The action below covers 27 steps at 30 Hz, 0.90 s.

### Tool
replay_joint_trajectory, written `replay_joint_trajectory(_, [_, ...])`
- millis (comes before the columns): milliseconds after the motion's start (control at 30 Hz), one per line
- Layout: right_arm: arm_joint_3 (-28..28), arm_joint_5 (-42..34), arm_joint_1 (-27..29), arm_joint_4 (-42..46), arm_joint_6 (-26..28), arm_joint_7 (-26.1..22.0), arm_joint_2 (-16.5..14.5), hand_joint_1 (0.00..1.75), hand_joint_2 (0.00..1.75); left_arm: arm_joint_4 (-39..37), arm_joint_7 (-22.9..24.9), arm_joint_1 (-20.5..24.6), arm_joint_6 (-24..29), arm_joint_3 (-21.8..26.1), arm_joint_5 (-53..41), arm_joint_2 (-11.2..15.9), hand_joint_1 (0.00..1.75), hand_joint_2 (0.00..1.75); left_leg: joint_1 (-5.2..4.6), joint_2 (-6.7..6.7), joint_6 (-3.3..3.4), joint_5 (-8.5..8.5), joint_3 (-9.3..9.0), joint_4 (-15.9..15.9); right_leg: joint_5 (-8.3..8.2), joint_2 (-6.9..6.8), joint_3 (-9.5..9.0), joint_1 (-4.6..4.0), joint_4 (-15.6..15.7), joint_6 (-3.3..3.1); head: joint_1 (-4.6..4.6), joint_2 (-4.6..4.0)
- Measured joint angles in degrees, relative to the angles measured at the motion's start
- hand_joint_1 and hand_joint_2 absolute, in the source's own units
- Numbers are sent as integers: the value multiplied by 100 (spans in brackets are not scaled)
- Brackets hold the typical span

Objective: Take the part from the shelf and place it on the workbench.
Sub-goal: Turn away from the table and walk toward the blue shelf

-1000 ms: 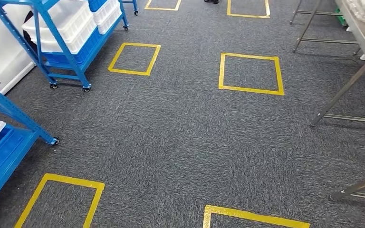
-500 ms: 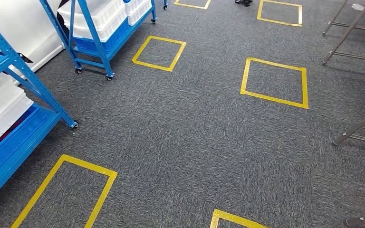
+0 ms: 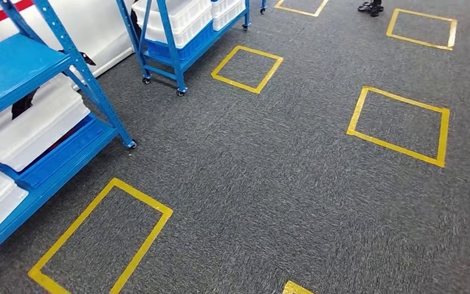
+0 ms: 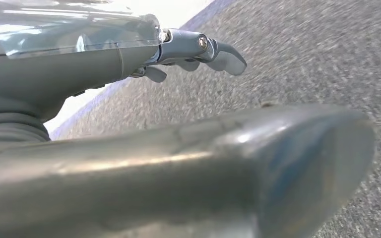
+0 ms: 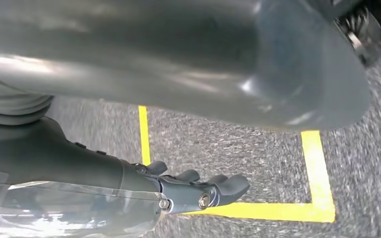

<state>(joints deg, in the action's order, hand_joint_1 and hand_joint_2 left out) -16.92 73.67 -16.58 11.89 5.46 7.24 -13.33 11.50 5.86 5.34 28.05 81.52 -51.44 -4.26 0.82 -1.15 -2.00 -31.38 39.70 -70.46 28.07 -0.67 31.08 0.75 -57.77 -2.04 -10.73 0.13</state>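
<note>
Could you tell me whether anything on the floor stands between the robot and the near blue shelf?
Nothing visible does. The near shelf stands to the robot's left, with only carpet and a yellow tape square on the way. Both robot hands, left and right, hold nothing. The part itself cannot be made out.

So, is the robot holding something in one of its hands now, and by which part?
Nothing is held. The left hand and the right hand both hang over the carpet with nothing in their fingers.

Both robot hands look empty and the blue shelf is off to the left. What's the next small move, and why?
Probably keep turning left to face the blue metal shelf. It sits at the head view's left edge, its white plastic bins seen at an angle, and the left robot hand and right robot hand hang over grey carpet, holding nothing.
</note>
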Motion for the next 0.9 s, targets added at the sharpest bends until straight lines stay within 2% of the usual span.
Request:
replay_joint_trajectory(33, [18,12,10,0,-11,13,-3,0,0,0,14,4,23,-8,-2,-15,0,0,13,24,-18,-56,124,-236,10,-78,-4,-7,-2,-2,0,0])
replay_joint_trajectory(67, [38,22,16,0,-22,27,-5,0,0,0,31,-2,49,-16,-5,-32,0,0,28,40,-35,-10,151,-279,22,-149,-8,-10,-4,1,-1,0])
replay_joint_trajectory(100, [57,35,21,0,-30,43,-9,0,0,0,48,-10,78,-22,-10,-46,0,0,45,67,-51,129,71,-115,36,-214,-18,-9,-10,12,-1,1])
replay_joint_trajectory(133, [75,47,26,0,-34,64,-15,0,0,0,63,-16,111,-28,-17,-58,0,0,61,137,-64,328,-104,226,56,-272,-32,-9,-20,32,-1,0])
replay_joint_trajectory(167, [93,63,36,0,-32,83,-20,0,0,0,80,-13,144,-34,-34,-79,0,0,59,268,-74,479,-299,605,82,-327,-45,-18,-33,61,-1,0])
replay_joint_trajectory(233, [126,101,62,0,-14,132,-28,0,0,1,108,14,204,-55,-83,-119,0,0,33,441,-13,617,-550,1102,138,-429,-69,-47,-65,132,4,0])
replay_joint_trajectory(267, [145,117,79,0,-7,153,-32,0,0,2,122,21,224,-65,-104,-138,0,0,5,453,33,593,-573,1162,156,-479,-82,-58,-67,166,7,0])
replay_joint_trajectory(333, [187,138,101,0,-8,199,-50,0,0,3,146,10,246,-74,-119,-162,0,0,-12,335,135,601,-572,1186,186,-535,-113,-42,-71,239,8,0])
replay_joint_trajectory(400, [216,155,117,0,-35,250,-67,0,0,4,171,-2,256,-77,-126,-187,0,0,-7,236,214,622,-583,1223,339,-342,-40,-12,-266,300,8,0])
replay_joint_trajectory(433, [226,166,131,0,-55,277,-70,0,0,6,179,5,258,-80,-135,-197,0,0,-2,189,246,631,-586,1236,493,-191,87,-2,-527,315,8,0])
replay_joint_trajectory(467, [236,174,155,0,-74,305,-70,0,0,9,182,13,257,-82,-150,-205,0,0,-11,134,270,633,-581,1238,674,-66,273,-1,-892,313,8,1])
replay_joint_trajectory(500, [245,185,185,0,-91,333,-68,0,0,12,178,22,251,-84,-163,-207,0,0,-21,70,289,633,-577,1237,828,-2,484,-2,-1285,307,8,0])
replay_joint_trajectory(533, [254,204,218,-1,-105,359,-64,0,0,16,167,24,232,-86,-172,-209,0,0,-34,-4,297,632,-578,1235,899,27,659,-3,-1586,296,8,0])
replay_joint_trajectory(567, [263,227,247,-1,-114,383,-60,0,0,18,148,20,203,-86,-171,-210,0,0,-46,-83,302,631,-584,1234,858,42,757,-6,-1708,278,8,0])
replay_joint_trajectory(600, [274,252,265,-1,-121,400,-54,0,0,19,119,14,165,-87,-152,-211,0,0,-56,-160,302,629,-593,1232,696,64,748,-15,-1597,249,8,0])
replay_joint_trajectory(633, [287,274,276,-1,-122,409,-50,0,0,20,87,8,121,-86,-122,-213,0,0,-62,-233,300,627,-606,1231,457,108,642,-28,-1286,212,8,1])
replay_joint_trajectory(667, [300,284,280,0,-118,412,-48,0,0,20,55,4,81,-86,-93,-217,0,0,-62,-300,297,623,-613,1230,220,212,492,-42,-881,169,8,1])
replay_joint_trajectory(700, [309,285,283,0,-109,413,-44,0,0,20,23,4,44,-85,-69,-224,0,0,-68,-364,285,618,-613,1223,47,330,351,-49,-517,132,8,1])
replay_joint_trajectory(733, [314,271,287,0,-91,410,-39,0,0,20,-10,4,12,-85,-51,-231,0,0,-65,-422,266,617,-606,1221,-46,415,255,-58,-272,108,8,0])
replay_joint_trajectory(767, [315,244,292,0,-61,403,-33,0,0,21,-49,-4,-15,-84,-29,-237,0,0,-58,-476,239,618,-596,1225,-66,466,208,-66,-155,92,9,0])
replay_joint_trajectory(833, [316,157,316,0,32,360,-15,0,0,29,-147,-36,-50,-82,45,-240,0,0,-49,-564,173,628,-589,1249,-75,382,170,-63,-95,62,9,0])
replay_joint_trajectory(867, [316,120,334,0,82,329,-2,0,0,35,-200,-54,-58,-79,90,-240,0,0,-54,-514,146,609,-584,1233,-91,326,138,-51,-46,38,9,0])
replay_joint_trajectory(900, [316,92,359,0,125,298,12,0,0,41,-251,-65,-64,-76,125,-242,0,0,-63,-402,124,538,-543,1134,-109,261,105,-35,5,10,8,0])
